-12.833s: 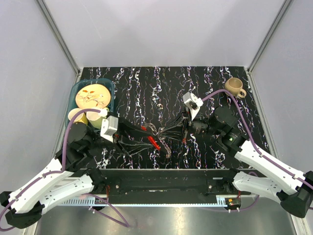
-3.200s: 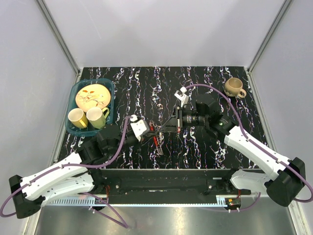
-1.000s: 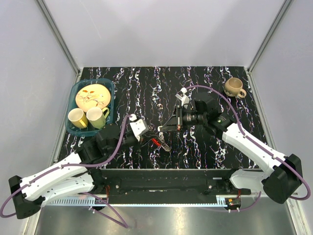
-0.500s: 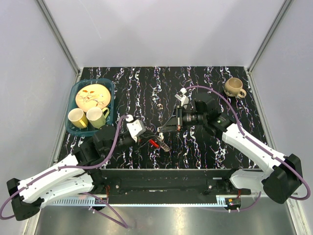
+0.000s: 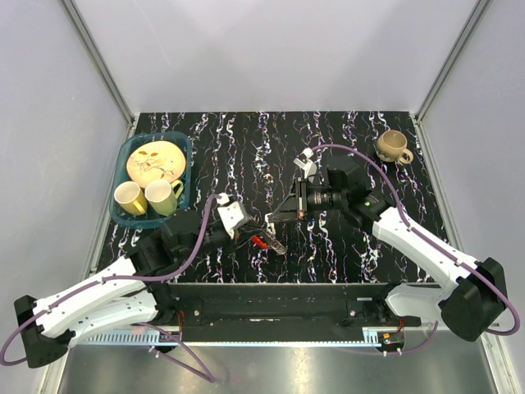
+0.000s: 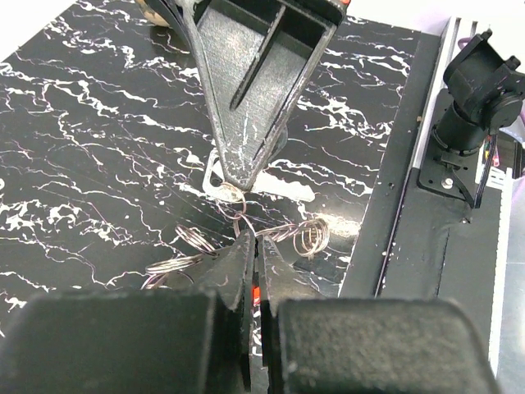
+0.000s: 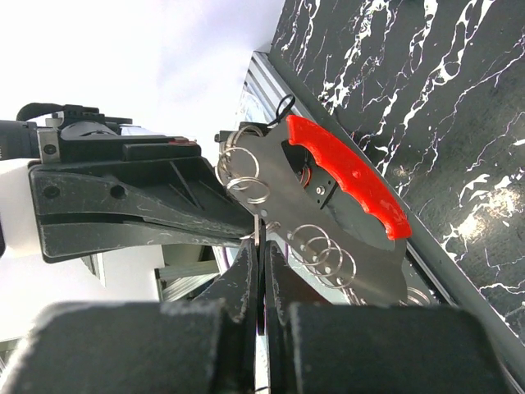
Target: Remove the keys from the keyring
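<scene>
Mid-table, one left claw (image 6: 255, 245), one right claw (image 7: 259, 242), both pinching one keyring (image 7: 321, 246).

No words, numbers, brand marks or signs can be read in any of the views. The yellow plate (image 5: 156, 161) in the blue basket (image 5: 188, 156) bears reddish-brown drawn marks, too small to tell whether any are letters. The tabletop (image 5: 246, 139) shows only white and purple veining.
</scene>
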